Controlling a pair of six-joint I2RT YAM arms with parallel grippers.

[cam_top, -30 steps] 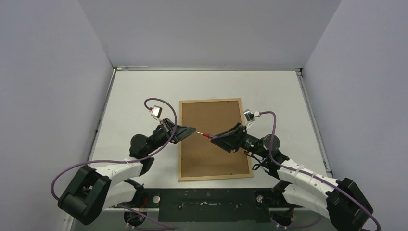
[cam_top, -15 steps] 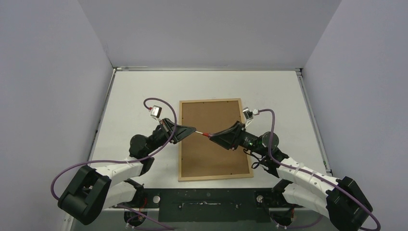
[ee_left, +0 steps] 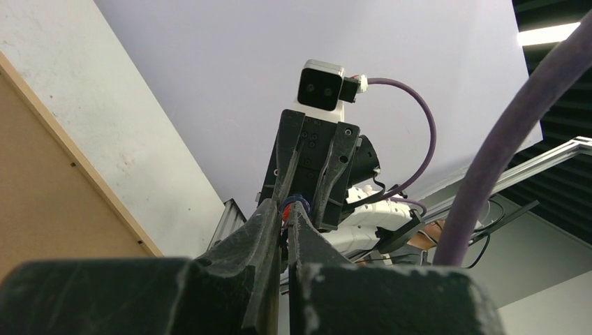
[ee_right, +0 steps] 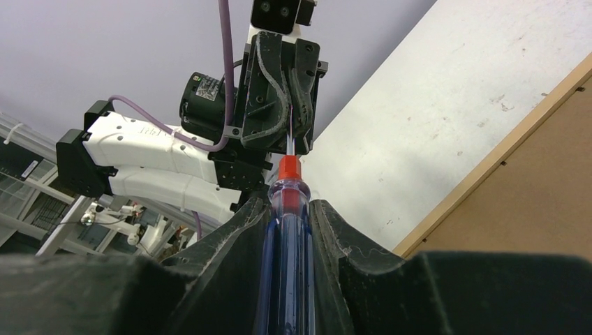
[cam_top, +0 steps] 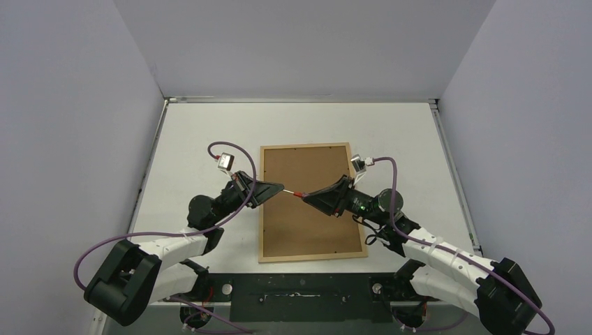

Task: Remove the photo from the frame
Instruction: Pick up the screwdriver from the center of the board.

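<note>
overhead, the thin light wooden picture frame (cam_top: 312, 146) lies flat on the white table (cam_top: 202, 132), brown fibreboard backing (cam_top: 311, 230) up. above it, the left gripper (cam_top: 282, 187) pinches the metal shaft of a blue-handled, red-collared screwdriver (cam_top: 299, 194); the right gripper (cam_top: 308, 198) clasps its handle.

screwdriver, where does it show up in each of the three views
top external: screwdriver mid-picture, bridging left gripper and right gripper, above the frame.
left wrist: screwdriver near centre, only a bit of red collar and blue handle past the camera's own fingertips.
right wrist: screwdriver bottom centre, its blue handle between the camera's own fingers, thin shaft running up to the left gripper.
shared landmark: the frame's light wooden edge.
</note>
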